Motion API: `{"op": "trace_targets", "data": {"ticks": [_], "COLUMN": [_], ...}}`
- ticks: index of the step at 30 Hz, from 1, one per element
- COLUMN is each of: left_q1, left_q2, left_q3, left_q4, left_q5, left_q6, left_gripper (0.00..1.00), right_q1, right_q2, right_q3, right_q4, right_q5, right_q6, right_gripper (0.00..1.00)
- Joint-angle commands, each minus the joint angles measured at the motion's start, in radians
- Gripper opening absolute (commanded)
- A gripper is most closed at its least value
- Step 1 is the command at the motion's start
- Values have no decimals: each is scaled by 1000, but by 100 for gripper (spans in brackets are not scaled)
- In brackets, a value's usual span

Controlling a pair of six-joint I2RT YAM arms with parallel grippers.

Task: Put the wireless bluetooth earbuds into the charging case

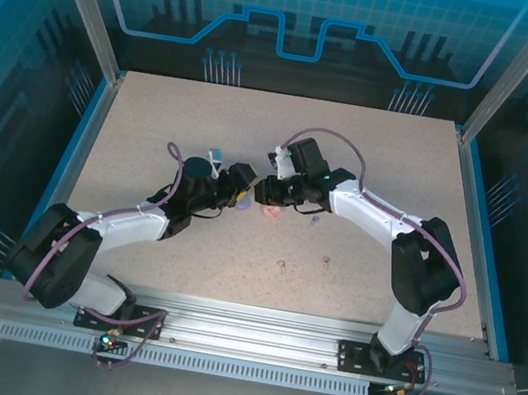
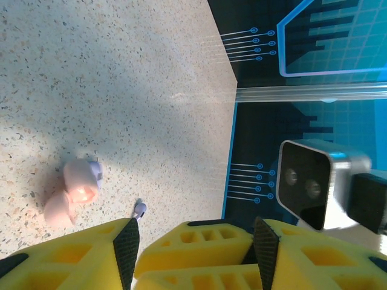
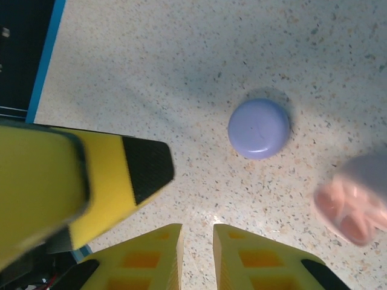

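A closed lavender charging case [image 3: 259, 128] lies on the table ahead of my right gripper [image 3: 197, 232]. Its fingers stand a narrow gap apart with nothing between them. An open pink case [image 2: 72, 193] lies to the right of my left gripper [image 2: 196, 241]. That gripper is open, with the right gripper's yellow fingers [image 2: 193, 241] showing between its pads. One lavender earbud [image 2: 139, 209] lies on the table by the left pad [image 2: 127, 248]. From above, both grippers [image 1: 239, 185] [image 1: 263, 192] meet tip to tip between the lavender and pink cases. Two pink earbuds [image 1: 281, 262] [image 1: 326, 261] lie nearer the front.
The right wrist's camera [image 2: 308, 181] hangs close to my left gripper's right finger. The left gripper's black-padded finger [image 3: 145, 169] crosses the right wrist view at left. Blue walls [image 1: 90, 118] fence the speckled table [image 1: 400, 170] at the sides.
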Motion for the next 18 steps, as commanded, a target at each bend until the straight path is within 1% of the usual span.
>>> {"op": "trace_targets", "data": {"ticks": [1, 3, 4, 5, 7, 9, 14, 17, 18], "left_q1": [-7, -7, -7, -6, 1, 16, 86, 135, 149], "left_q2": [16, 11, 9, 5, -4, -9, -12, -21, -24], "left_q3": [-11, -12, -10, -8, -1, 9, 42, 47, 49], "left_q4": [-2, -9, -16, -25, -49, -76, -168, -216, -223], "left_q5": [-12, -16, -19, -23, -31, -31, 1, 11, 16], "left_q6": [13, 26, 35, 45, 68, 84, 110, 130, 133], "left_gripper": [58, 58, 58, 59, 63, 69, 90, 99, 99], "right_q1": [-15, -20, -23, -25, -33, -43, -64, -78, -82], "right_q2": [27, 23, 19, 14, 11, 22, 67, 108, 122], "right_q3": [-21, -28, -32, -32, -27, -6, 23, 55, 65], "right_q4": [-15, -27, -34, -49, -79, -134, -181, -194, -196], "right_q5": [6, 21, 33, 52, 76, 107, 134, 133, 128], "right_q6": [3, 20, 31, 48, 80, 122, 169, 174, 175], "right_gripper": [22, 26, 30, 37, 45, 55, 72, 78, 79]}}
